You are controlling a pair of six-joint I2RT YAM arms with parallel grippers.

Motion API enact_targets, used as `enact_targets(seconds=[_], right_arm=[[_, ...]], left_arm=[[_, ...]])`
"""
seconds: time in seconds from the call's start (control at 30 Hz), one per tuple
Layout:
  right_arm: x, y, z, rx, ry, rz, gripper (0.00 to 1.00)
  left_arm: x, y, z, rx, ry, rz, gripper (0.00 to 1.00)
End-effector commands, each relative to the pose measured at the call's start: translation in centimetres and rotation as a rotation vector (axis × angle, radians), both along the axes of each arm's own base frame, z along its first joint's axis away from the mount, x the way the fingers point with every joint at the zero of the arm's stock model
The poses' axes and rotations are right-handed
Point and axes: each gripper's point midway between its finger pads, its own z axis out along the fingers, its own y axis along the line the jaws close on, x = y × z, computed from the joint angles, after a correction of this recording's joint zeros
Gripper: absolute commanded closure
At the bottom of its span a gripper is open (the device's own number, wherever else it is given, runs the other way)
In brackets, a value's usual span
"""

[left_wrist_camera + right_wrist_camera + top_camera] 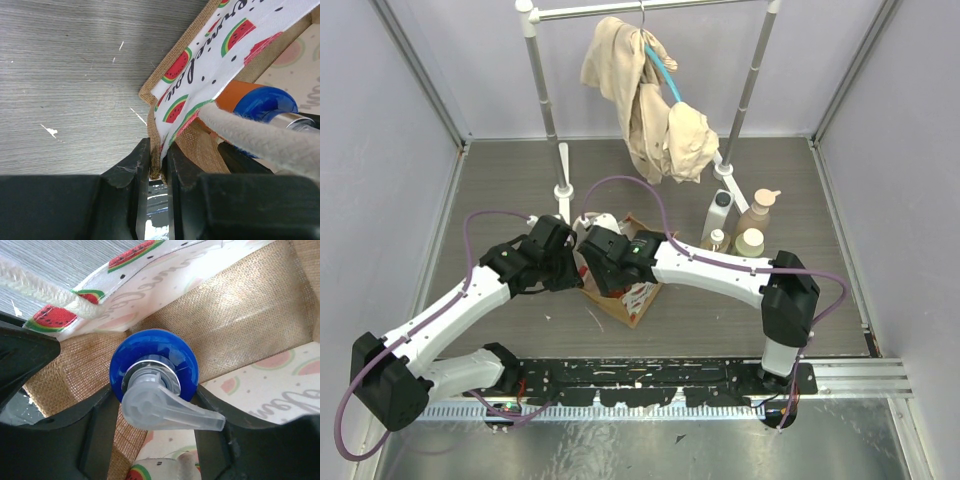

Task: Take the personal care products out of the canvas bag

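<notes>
The canvas bag [632, 296] sits mid-table between both arms; its watermelon-print panel [200, 65] and burlap inside [240, 315] show in the wrist views. My left gripper [159, 160] is shut on the bag's rim at a corner. My right gripper [155, 405] reaches into the bag, with its jaws closing around the blue-capped bottle [150, 352], which has a clear pump head. That bottle's orange body also shows in the left wrist view [235, 95]. A white bottle [721, 210], the peach pump bottle [758, 210], the amber bottle [716, 241] and the cream-lidded jar [750, 243] stand on the table to the right of the bag.
A clothes rack [542, 90] with a beige garment [655, 110] on a hanger stands at the back. Its foot [563, 188] is just behind the bag. A cream bag handle [260, 137] crosses in front of the bottle. Grey walls enclose the table.
</notes>
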Motion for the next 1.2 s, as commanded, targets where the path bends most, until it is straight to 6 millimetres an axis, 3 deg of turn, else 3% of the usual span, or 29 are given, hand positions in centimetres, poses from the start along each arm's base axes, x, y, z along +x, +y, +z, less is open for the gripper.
enact_targets(seconds=[0.0, 0.1, 0.2, 0.4, 0.67, 0.9, 1.17], right_arm=[[1.4, 0.9, 3.3, 0.060, -0.089, -0.018, 0.46], [1.8, 0.8, 6.2, 0.118, -0.136, -0.031, 0.49], [2.1, 0.4, 10.4, 0.200, -0.201, -0.046, 0.49], [2.4, -1.7, 18.0, 0.307, -0.320, -0.079, 0.50], [2.5, -5.3, 24.3, 0.385, -0.448, -0.135, 0.51], [2.4, -7.3, 26.3, 0.391, -0.498, -0.162, 0.51], [2.9, -6.3, 24.1, 0.360, -0.481, -0.152, 0.51]], left_arm=[[-0.7, 0.9, -0.1, 0.039, 0.012, -0.004, 0.76], [-0.7, 1.1, 0.0, 0.047, 0.007, -0.001, 0.76], [-0.7, 1.2, -0.1, 0.049, 0.008, -0.001, 0.76], [-0.7, 1.1, -0.4, 0.047, 0.017, -0.003, 0.76], [-1.6, 2.4, -1.3, 0.098, 0.032, 0.005, 0.76], [-1.8, 3.2, -1.2, 0.121, 0.022, 0.015, 0.75], [-1.4, 1.6, -0.2, 0.046, 0.020, 0.000, 0.75]])
